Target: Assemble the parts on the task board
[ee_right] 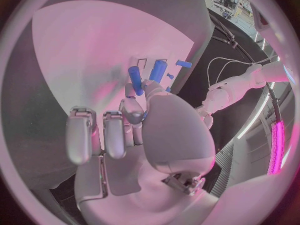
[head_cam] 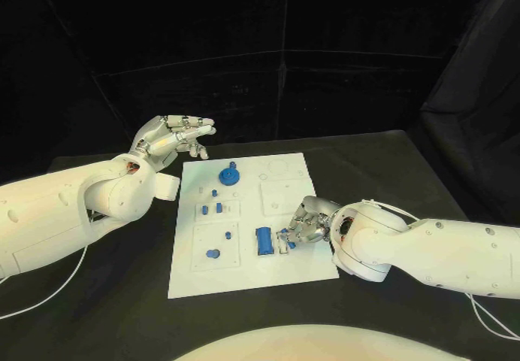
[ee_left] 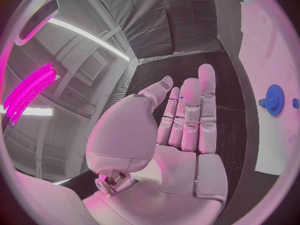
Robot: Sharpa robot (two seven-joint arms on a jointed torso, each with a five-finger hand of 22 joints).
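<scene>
We take the task board [head_cam: 244, 274] as our landmark. The right hand [head_cam: 306, 226] sits low over the board's near-right part, fingers curled down beside the blue cylinder [head_cam: 264, 239] that lies there. A small blue bit shows at its fingertips in the head view, so we judge it is pinching a small part [head_cam: 288, 235], but we cannot tell for sure (the fingers cover the contact). In the right wrist view one blue bar is up at the fingertips and another lies just past it on the white plate.

The left hand [head_cam: 173, 138] hovers off the board's far-left corner, fingers spread, holding nothing. The left wrist view confirms it: bare palm, fingers straight, with the blue gear [ee_left: 273, 100] on the board off to its side.

Other parts stand in the board: the gear toward the far middle, small pegs [head_cam: 216, 205] left of centre, a round piece [head_cam: 211, 253] near-left.

Step in hand, as we read it: seating or picking a small part next to the cylinder. The next move calls for fine alignment over its slot, then a straight press down.

Hard to make out: which slot is the target, and the part's shape.
</scene>
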